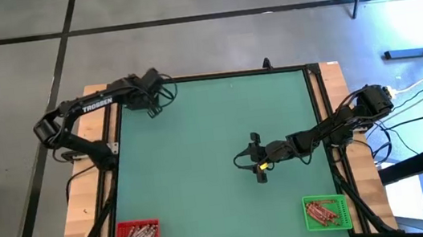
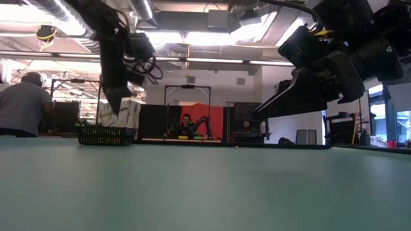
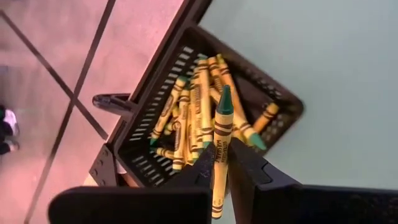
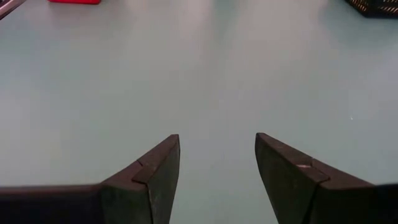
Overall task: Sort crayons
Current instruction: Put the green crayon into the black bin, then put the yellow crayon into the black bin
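— Left side?
— My left gripper (image 3: 219, 163) is clamped on a green crayon (image 3: 221, 144), upper left of the high view, above the black bin (image 3: 186, 56) of crayons (image 3: 193, 112).
— Right?
— Right gripper (image 4: 217, 163), fingers apart, mid-table (image 1: 197, 136).

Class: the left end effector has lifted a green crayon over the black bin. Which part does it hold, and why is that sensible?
The left end effector pinches the green crayon across its wrapped middle, from its two long sides. The stick is thin and round, so the flat fingers grip best mid-length, leaving the tip free above the black bin.
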Robot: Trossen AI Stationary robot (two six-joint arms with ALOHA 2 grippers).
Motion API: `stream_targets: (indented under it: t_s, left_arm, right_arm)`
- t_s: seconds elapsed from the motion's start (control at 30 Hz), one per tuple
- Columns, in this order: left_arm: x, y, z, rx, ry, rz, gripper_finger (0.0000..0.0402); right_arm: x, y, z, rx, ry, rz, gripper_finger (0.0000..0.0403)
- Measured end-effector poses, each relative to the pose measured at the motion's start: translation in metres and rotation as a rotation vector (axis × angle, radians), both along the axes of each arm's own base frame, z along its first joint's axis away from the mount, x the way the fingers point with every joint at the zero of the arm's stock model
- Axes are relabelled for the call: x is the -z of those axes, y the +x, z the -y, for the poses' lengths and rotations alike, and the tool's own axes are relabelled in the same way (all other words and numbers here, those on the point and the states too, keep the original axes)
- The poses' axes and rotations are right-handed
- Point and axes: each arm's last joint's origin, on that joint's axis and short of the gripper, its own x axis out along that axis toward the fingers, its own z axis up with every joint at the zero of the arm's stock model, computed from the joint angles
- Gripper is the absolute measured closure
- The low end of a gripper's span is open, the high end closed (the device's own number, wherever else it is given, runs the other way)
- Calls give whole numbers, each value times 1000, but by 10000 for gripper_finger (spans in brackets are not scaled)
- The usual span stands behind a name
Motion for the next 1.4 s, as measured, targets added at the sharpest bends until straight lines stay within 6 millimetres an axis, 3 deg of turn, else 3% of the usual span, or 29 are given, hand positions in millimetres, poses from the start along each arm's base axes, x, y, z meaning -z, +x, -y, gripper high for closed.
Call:
stream_targets:
  t_s: [0.5, 0.9, 1.13, 1.4]
  left_arm:
    - [4, -10, -18, 34, 60, -23, 386]
    - [1, -8, -11, -37, 58, -12, 292]
    - [-27, -7, 15, 53, 95, 120, 290]
    - [-79, -14, 67, 333, 28, 541, 289]
  right_arm:
    - [-1, 0, 0, 0, 2, 9, 196]
    - [-1, 0, 0, 0, 3, 12, 196]
    - [-2, 1, 0, 3, 14, 25, 196]
    - [-4, 2, -1, 10, 33, 41, 196]
